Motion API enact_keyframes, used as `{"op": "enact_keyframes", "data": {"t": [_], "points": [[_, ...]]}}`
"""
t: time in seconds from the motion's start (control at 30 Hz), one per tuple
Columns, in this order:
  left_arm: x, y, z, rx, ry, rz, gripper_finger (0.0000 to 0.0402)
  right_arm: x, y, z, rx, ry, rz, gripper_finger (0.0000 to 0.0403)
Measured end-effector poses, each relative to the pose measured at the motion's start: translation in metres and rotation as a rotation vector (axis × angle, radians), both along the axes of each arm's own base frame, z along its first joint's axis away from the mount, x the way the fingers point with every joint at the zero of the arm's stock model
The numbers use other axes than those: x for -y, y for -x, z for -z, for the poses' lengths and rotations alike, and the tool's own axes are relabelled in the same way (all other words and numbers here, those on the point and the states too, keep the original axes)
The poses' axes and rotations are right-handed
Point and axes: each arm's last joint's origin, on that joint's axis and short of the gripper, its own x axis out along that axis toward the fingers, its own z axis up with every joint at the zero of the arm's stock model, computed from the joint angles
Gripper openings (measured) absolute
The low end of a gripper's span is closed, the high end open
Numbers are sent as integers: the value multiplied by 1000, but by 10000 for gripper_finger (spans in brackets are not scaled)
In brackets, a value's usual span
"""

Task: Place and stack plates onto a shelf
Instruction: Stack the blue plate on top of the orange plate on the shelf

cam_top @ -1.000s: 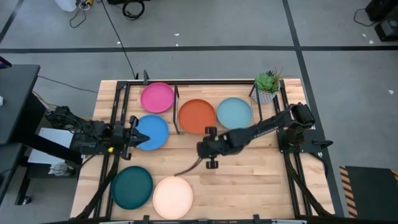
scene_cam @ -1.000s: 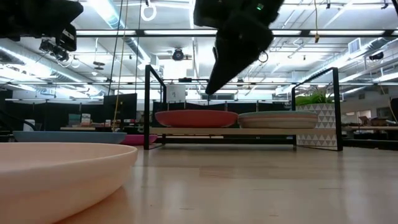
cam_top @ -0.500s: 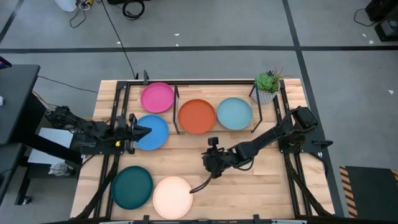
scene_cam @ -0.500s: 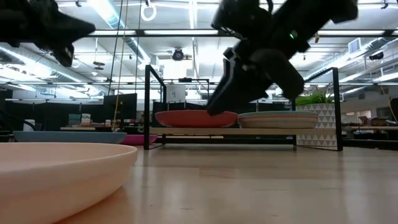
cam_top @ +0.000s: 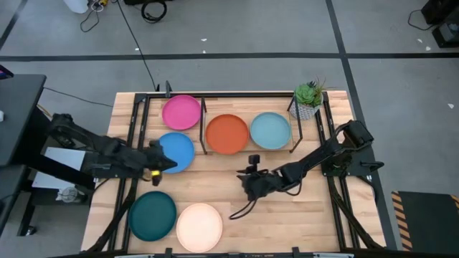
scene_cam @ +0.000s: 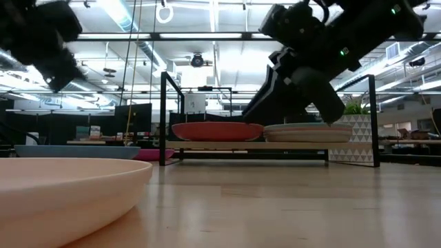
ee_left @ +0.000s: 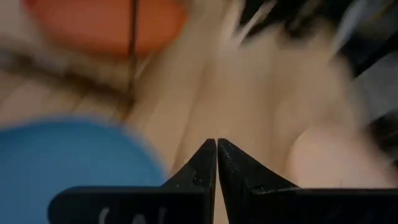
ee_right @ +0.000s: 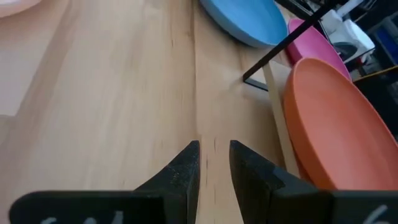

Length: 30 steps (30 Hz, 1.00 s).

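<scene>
Right gripper [cam_top: 249, 188], jaws slightly parted and empty, hangs before the shelf [cam_top: 203, 147]; approach the peach plate [cam_top: 199, 226] low. Left jaws pinched together.

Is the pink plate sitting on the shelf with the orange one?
No, the pink plate lies on the table just outside the shelf, which holds the orange plate.

From where I stand, nothing here carries writing I can read. No labels, brands, numbers or signs are legible.
</scene>
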Motion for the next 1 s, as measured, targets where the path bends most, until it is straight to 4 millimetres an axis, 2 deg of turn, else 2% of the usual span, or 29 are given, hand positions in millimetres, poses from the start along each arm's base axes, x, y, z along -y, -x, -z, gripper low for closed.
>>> {"op": "enact_keyframes", "data": {"t": [0.1, 0.23, 0.4, 0.6, 0.9, 1.0], "points": [[5, -10, 7, -187, -58, 0, 23, 2, 6, 8, 42, -7, -10, 93], [13, -28, 12, -331, -123, 0, 31, 6, 19, 22, 77, -24, -15, 93], [23, -49, 15, -448, -210, 30, 75, 3, 32, 29, 111, -9, -24, 93], [34, -69, 27, -569, -240, 73, 125, -7, 36, 28, 113, 27, -56, 93], [38, -79, 57, -728, -331, 67, 130, -16, 37, 24, 150, 50, -96, 93], [38, -79, 63, -765, -345, 68, 118, -19, 38, 23, 157, 58, -113, 93]]}}
